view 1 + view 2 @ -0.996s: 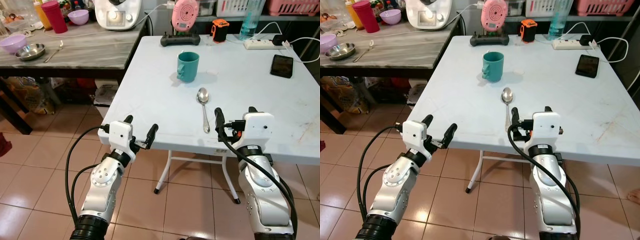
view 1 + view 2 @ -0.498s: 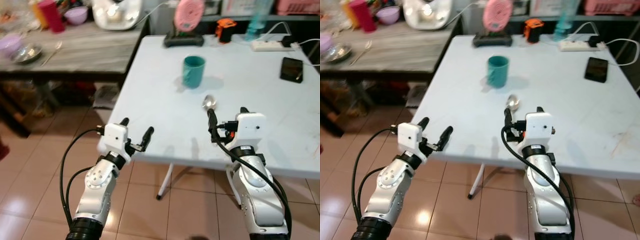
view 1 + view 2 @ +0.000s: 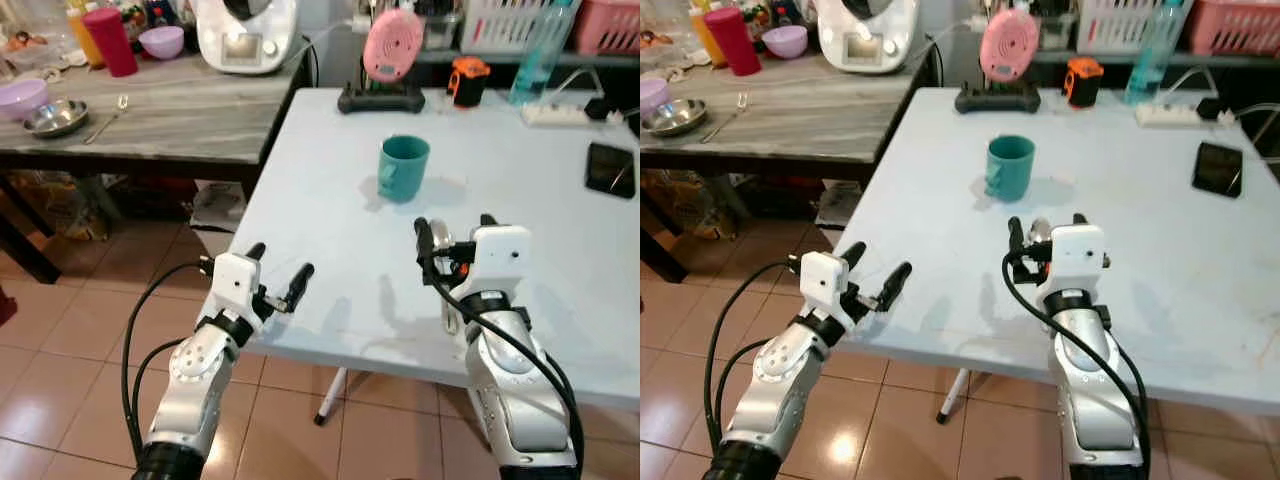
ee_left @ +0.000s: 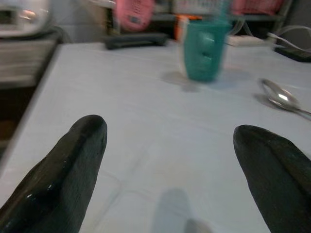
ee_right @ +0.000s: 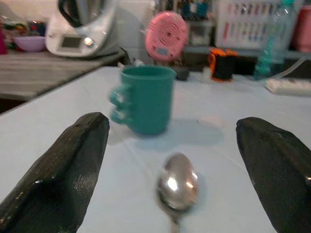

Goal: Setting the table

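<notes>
A shiny metal spoon point(image 5: 177, 187) lies flat on the pale blue-white tabletop point(image 3: 330, 200), right of centre in the left eye view, its bowl pointing toward a teal ceramic mug point(image 3: 404, 168) that stands upright just beyond it, above centre in that frame, the two near but apart. The right gripper point(image 3: 452, 232) hovers directly over the spoon, so most of the utensil is hidden behind the wrist in the head views; in the right wrist view the spoon's bowl sits low in the middle, between the two black fingers point(image 5: 63, 167), which are spread wide and grasp nothing. The left gripper point(image 3: 278, 272) hangs at the table's near edge, lower left of centre, fingers likewise parted and empty, aimed across the tabletop toward the mug. Judging from this, the step in hand is the approach to pick up the spoon. The next move seems to call for lowering the right gripper until the fingertips straddle the thin handle, then closing gently; a flat, slick spoon on a smooth surface may slip or skid. A black phone point(image 3: 609, 168) lies at the right edge of the frame, well apart.
</notes>
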Controlling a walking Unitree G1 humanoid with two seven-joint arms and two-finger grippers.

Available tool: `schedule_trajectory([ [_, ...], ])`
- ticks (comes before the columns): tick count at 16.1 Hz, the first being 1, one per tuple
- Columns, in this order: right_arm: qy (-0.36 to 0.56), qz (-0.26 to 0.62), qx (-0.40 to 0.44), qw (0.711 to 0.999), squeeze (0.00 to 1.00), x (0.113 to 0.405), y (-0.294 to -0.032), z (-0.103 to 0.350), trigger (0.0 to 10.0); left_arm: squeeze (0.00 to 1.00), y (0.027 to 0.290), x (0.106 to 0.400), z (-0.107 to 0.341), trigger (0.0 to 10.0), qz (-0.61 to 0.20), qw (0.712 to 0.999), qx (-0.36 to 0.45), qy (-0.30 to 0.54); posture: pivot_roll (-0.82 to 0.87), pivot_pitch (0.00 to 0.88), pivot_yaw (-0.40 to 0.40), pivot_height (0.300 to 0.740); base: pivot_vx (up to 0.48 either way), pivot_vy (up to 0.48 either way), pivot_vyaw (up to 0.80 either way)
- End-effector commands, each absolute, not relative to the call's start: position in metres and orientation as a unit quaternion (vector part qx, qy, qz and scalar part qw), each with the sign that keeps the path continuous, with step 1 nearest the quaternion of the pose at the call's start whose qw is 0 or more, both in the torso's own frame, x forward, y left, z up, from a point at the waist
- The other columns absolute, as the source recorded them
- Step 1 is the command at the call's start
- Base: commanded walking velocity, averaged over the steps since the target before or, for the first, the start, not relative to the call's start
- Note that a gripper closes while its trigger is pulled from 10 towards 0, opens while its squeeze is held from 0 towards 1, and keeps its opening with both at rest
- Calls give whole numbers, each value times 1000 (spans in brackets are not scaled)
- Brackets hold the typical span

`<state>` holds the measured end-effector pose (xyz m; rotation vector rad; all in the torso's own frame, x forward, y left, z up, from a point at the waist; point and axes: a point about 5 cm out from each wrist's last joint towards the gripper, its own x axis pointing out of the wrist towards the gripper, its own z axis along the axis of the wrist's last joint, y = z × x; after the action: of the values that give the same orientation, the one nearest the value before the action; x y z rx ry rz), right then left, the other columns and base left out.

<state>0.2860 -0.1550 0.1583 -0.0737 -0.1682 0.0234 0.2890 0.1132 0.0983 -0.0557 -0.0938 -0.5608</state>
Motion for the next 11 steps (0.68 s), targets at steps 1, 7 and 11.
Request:
schedule_trajectory([
  [1,-75,4,-38,996,0,284,-160,156,10000,0,107,281,97,10000,-325,944,-23,-44,-281,76,71,740,0,0,0],
  [7,-15,-15,-45,999,0,283,-169,138,10000,0,103,265,93,10000,-434,900,31,-35,-286,98,79,740,0,0,0],
  [11,33,-19,-50,998,0,286,-177,127,10000,0,102,262,95,10000,-450,892,35,-38,-287,114,83,740,0,0,0],
])
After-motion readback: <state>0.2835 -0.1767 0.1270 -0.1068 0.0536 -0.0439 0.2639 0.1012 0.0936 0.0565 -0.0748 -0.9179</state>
